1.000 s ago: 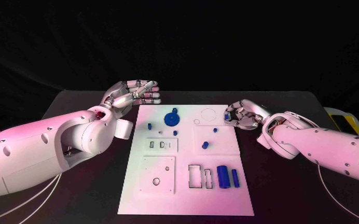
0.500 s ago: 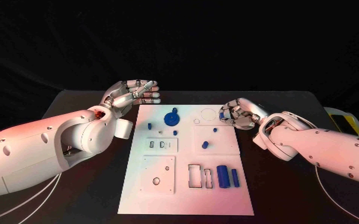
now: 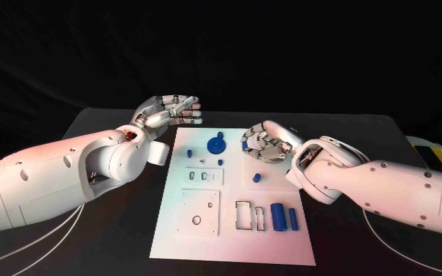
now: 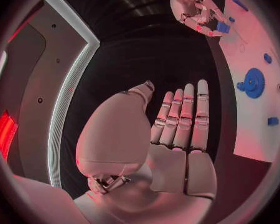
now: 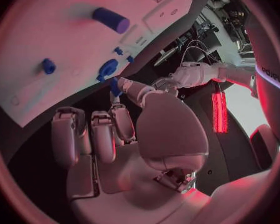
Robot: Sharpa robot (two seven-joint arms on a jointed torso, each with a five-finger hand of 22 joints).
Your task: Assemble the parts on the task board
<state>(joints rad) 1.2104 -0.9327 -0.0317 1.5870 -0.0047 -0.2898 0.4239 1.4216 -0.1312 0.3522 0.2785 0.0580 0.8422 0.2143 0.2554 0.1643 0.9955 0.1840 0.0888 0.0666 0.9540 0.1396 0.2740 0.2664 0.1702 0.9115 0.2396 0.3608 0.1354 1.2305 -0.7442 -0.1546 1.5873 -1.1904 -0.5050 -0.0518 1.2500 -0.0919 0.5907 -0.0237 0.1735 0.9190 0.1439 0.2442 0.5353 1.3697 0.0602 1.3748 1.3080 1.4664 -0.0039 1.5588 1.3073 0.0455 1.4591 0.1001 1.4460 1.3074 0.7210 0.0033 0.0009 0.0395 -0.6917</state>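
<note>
From the head camera you are seeing the right hand hovering over the far part of the task board, pinching a small blue part. The left hand is holding nothing beside the board's far left corner.

Your left wrist camera is showing its fingers straight and together.

Your right wrist camera is showing the blue part pinched at the fingertips.

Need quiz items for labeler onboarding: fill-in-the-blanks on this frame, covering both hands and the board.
1. The silver right hand pinches a small ___ plastic part in its fingers.
2. The silver left hand, fingers apart, holds ___.
3. The blue toothed gear lies on the white task ___.
Missing words: blue; nothing; board.
</note>
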